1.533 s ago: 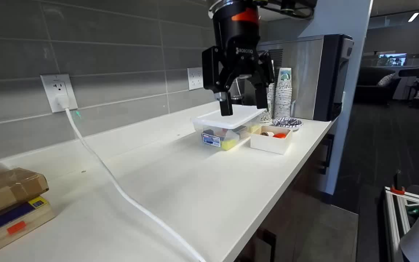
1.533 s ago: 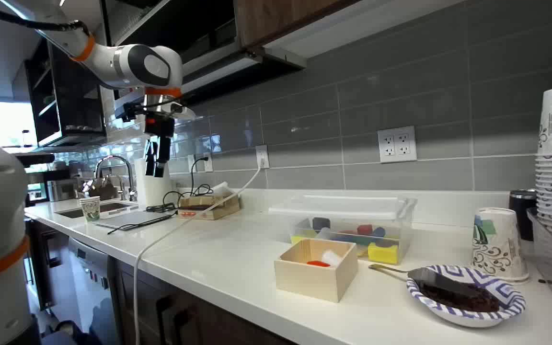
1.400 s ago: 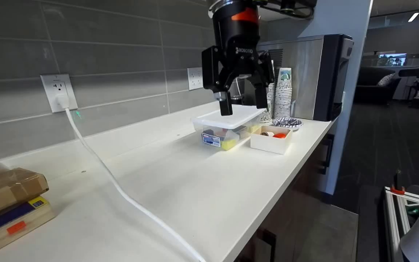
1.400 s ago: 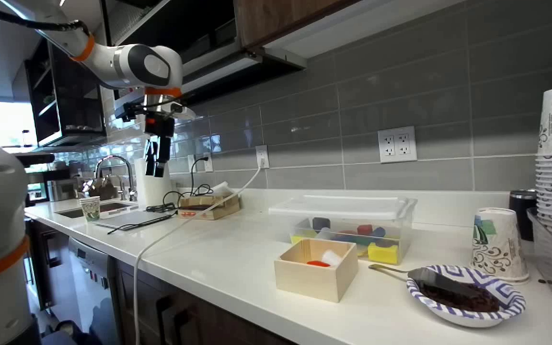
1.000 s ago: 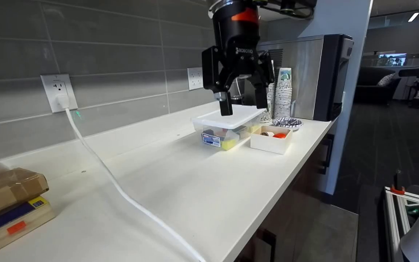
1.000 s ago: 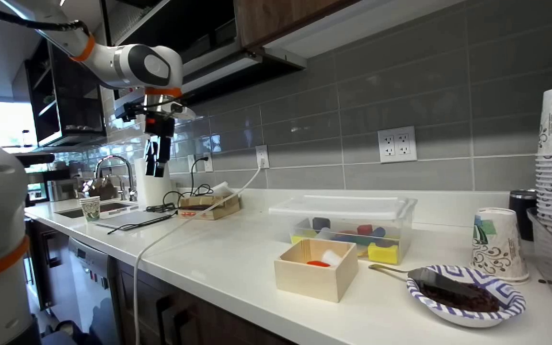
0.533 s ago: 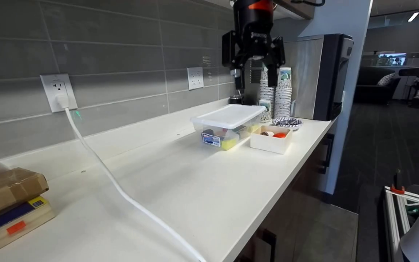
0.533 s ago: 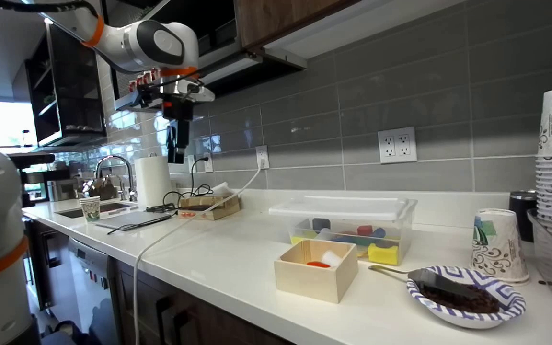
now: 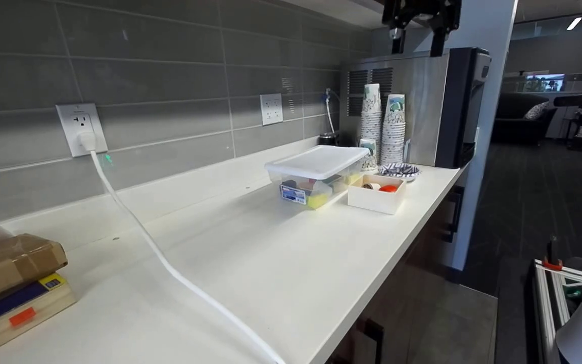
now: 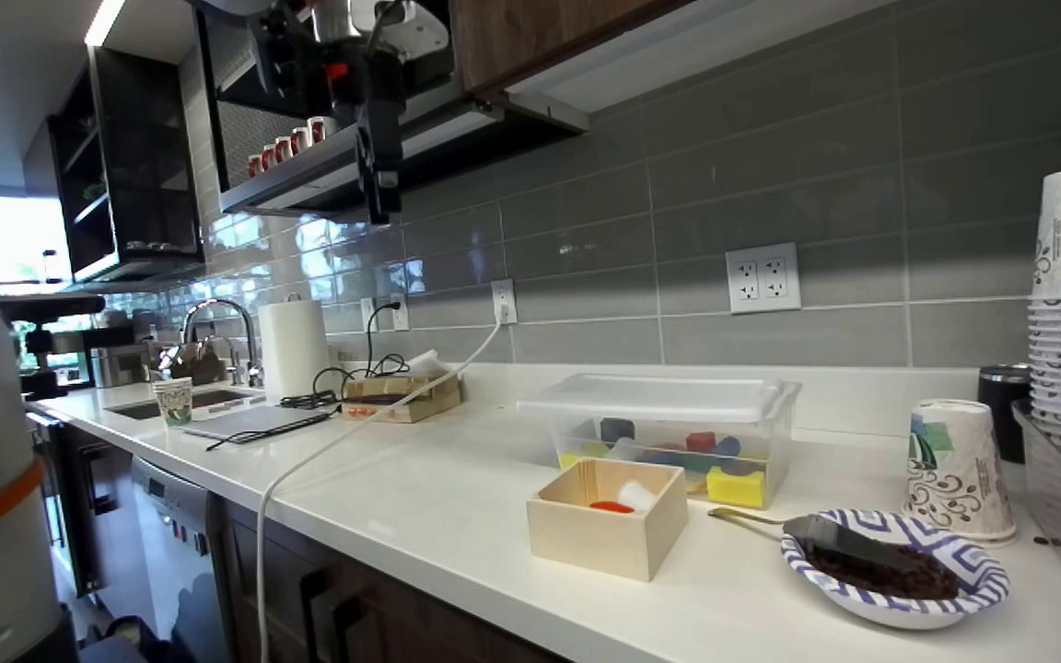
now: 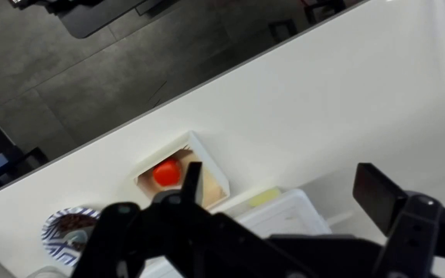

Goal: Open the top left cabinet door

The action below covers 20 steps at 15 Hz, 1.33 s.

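An upper cabinet with a brown wood front (image 10: pixel 549 37) hangs at the top of an exterior view. Beside it is a dark-framed shelf unit (image 10: pixel 328 180) partly hidden by my arm. A dark glass-fronted cabinet (image 10: pixel 148 152) hangs farther back. I cannot tell which door is the top left one, and no upper handle shows. My gripper (image 9: pixel 417 49) is open and empty, high above the counter, fingers down. In an exterior view the gripper (image 10: pixel 381 198) hangs in front of the shelf unit. In the wrist view its fingers (image 11: pixel 280 170) are wide apart with nothing between them.
On the white counter (image 9: pixel 250 263) stand a lidded clear bin (image 9: pixel 321 162), a wooden box (image 10: pixel 604 534), a patterned bowl (image 10: pixel 899 608) and stacked cups (image 9: pixel 393 131). A white cable (image 9: pixel 185 283) crosses it. Several cans (image 10: pixel 284 147) line the shelf. A steel machine (image 9: pixel 422 106) stands behind.
My gripper held still at first, then rose well above the counter and away from the camera in an exterior view. It stays open. The cans on the shelf are now uncovered.
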{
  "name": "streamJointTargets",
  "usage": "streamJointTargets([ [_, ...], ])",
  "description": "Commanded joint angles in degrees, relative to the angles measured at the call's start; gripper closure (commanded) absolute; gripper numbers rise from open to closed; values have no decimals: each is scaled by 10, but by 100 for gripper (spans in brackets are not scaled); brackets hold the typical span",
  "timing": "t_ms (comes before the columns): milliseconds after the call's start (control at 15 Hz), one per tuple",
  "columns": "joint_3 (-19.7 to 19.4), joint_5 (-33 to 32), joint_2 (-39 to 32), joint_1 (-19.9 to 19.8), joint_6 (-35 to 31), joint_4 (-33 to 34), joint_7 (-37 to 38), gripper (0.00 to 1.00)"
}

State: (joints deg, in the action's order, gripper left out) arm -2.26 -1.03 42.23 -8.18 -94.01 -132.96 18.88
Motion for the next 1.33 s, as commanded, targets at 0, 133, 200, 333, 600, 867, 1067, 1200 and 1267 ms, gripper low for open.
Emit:
streamJointTargets([
  [0, -18, -46, 39, -36, 12, 51, -31, 0],
  [133, -24, -72, 40, -50, 2, 93, -42, 0],
  [200, -26, -84, 37, -55, -5, 115, -47, 0],
  [333, -30, -111, 26, -66, -21, 163, -50, 0],
  [600, -42, -158, -13, -84, -50, 255, -55, 0],
  [867, -57, -194, -66, -96, -82, 339, -55, 0],
  [1067, -68, -210, -118, -106, -124, 398, -48, 0],
  [1200, -79, -214, -160, -112, -146, 442, -47, 0],
  [1267, -84, -218, -179, -116, -156, 461, -46, 0],
])
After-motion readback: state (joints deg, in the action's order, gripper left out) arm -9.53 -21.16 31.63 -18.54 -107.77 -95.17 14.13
